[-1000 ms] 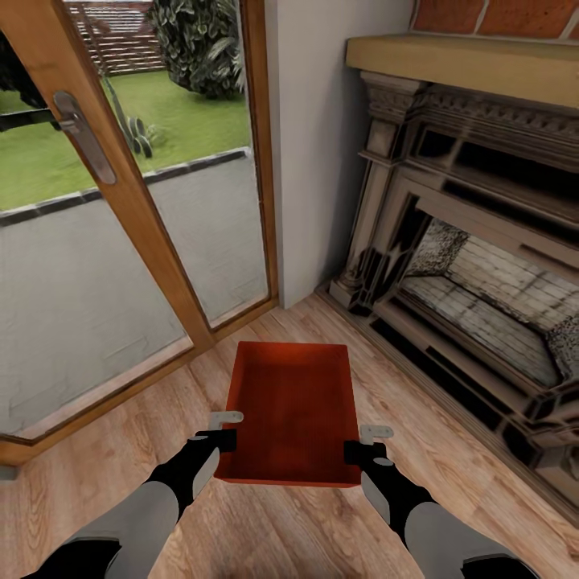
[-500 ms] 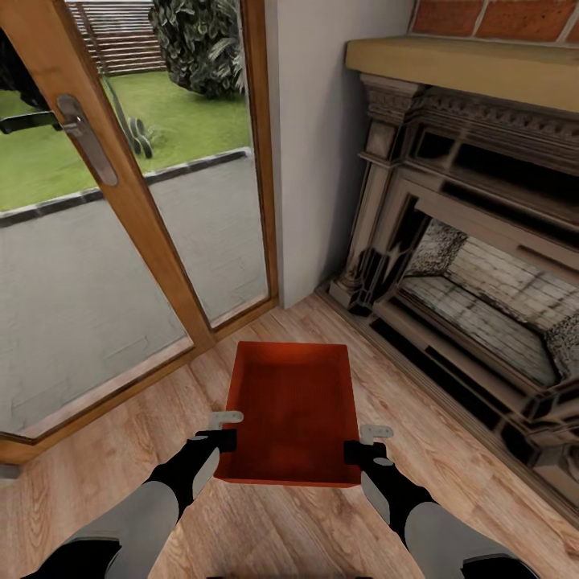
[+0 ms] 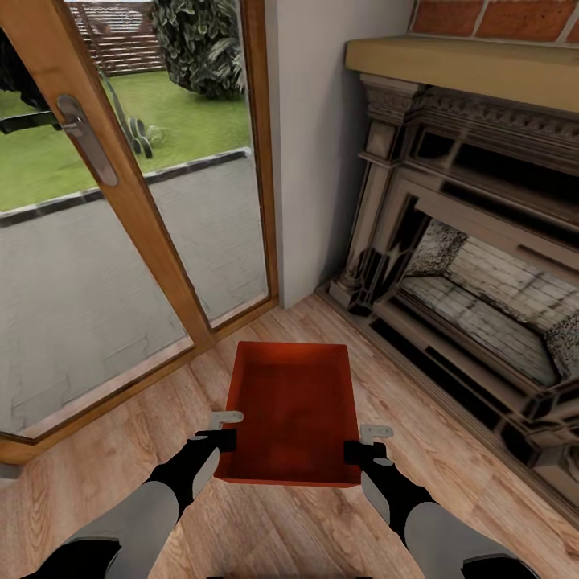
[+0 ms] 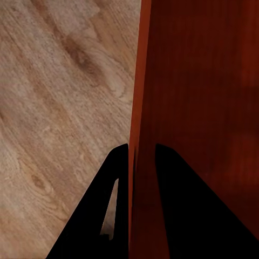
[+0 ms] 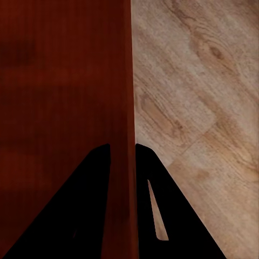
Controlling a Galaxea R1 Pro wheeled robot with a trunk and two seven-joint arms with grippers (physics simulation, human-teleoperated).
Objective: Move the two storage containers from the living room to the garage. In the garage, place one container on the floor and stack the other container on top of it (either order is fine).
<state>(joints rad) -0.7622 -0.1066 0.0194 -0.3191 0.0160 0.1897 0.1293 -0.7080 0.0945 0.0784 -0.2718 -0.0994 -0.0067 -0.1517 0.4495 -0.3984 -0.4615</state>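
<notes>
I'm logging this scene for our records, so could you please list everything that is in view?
bin: one, red-orange, open-topped, between the two grippers above the wood floor.
wood floor: one, light planks, under the bin.
fireplace: one, dark carved surround with a pale brick hearth, at the right.
brick wall: red, above the mantel.
glass door: wooden frame, metal handle, at the left; lawn and paving outside.
left gripper: black, shut on the bin's left wall.
right gripper: black, shut on the bin's right wall.
</notes>
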